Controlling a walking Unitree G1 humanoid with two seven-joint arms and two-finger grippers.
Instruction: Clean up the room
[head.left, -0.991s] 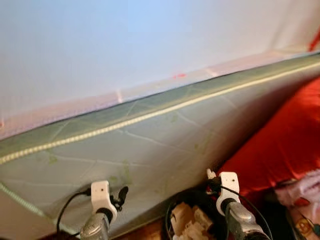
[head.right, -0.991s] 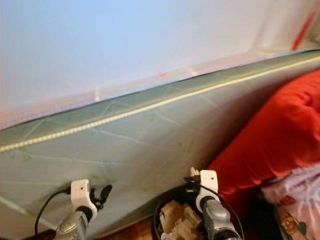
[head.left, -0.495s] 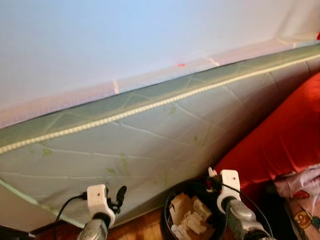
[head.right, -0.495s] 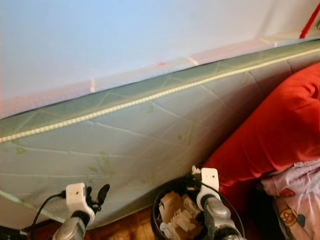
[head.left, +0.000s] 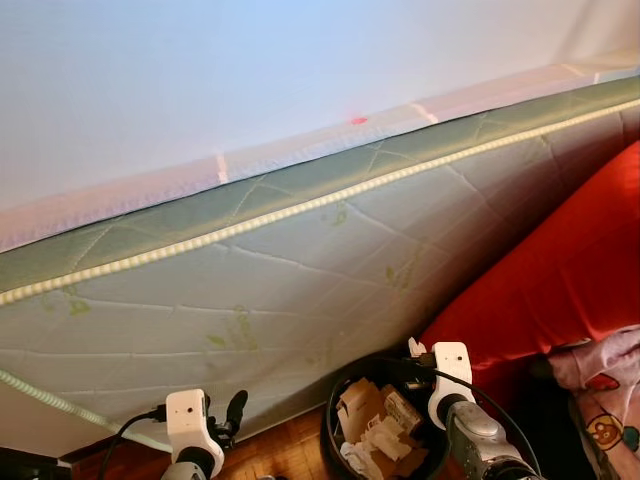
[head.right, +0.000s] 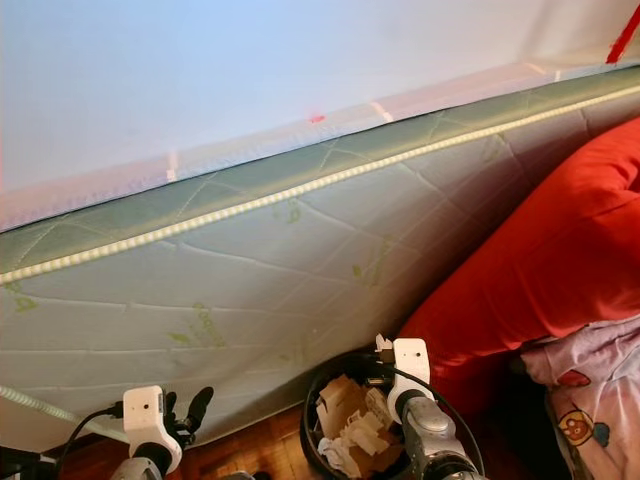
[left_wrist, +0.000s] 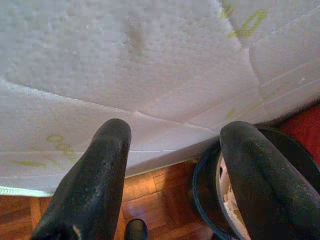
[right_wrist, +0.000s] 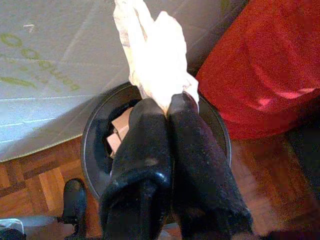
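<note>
A black round waste bin (head.left: 345, 405) holding several crumpled papers and card scraps (head.left: 375, 435) stands on the wood floor against the mattress. My right gripper (right_wrist: 169, 107) hangs over the bin, shut on a crumpled white paper (right_wrist: 155, 60) that sticks out past its fingertips. In the left eye view that arm's white wrist (head.left: 450, 368) sits above the bin's right rim. My left gripper (left_wrist: 172, 135) is open and holds nothing, out to the left of the bin (left_wrist: 205, 170) near the mattress foot; one black finger (head.left: 236, 408) shows beside its white wrist.
A green-patterned mattress (head.left: 300, 290) leans on edge along a white wall (head.left: 250, 70), close ahead. A red cushion (head.left: 560, 280) and patterned bedding (head.left: 610, 400) crowd the right side. Parquet floor (head.left: 290, 450) lies between the two arms.
The camera has tilted down, showing more floor and bin. The left arm sits a little lower in view; the right gripper stays over the bin.
</note>
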